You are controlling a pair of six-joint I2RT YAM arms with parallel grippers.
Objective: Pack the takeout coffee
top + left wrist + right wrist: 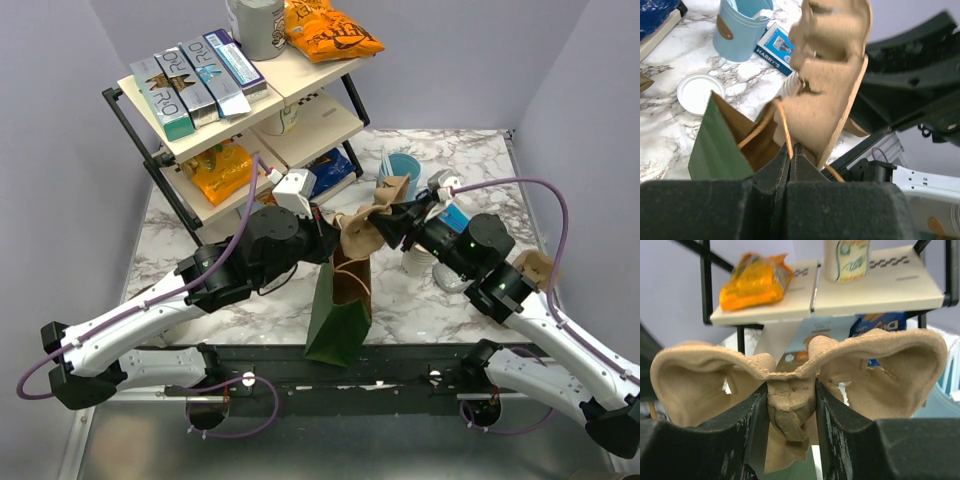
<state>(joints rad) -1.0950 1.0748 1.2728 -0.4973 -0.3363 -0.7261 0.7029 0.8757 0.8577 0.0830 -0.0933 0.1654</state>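
A green paper bag (340,312) hangs open over the table's near edge. My left gripper (791,159) is shut on the bag's orange twine handle (784,125) and sits at the bag's mouth (330,240). My right gripper (790,410) is shut on the centre post of a brown pulp cup carrier (790,400), which it holds tilted above the bag's mouth (372,222). A round white lid (700,92) rests on the marble beside the bag. I cannot tell whether the takeout coffee's cup is under it.
A black-framed shelf rack (215,125) stands at the back left with boxes (195,80) and orange snack bags (330,35). A light blue cup (740,27) and a blue Harry's box (775,47) sit behind the bag. A whitish cup-like thing (418,262) sits under my right arm.
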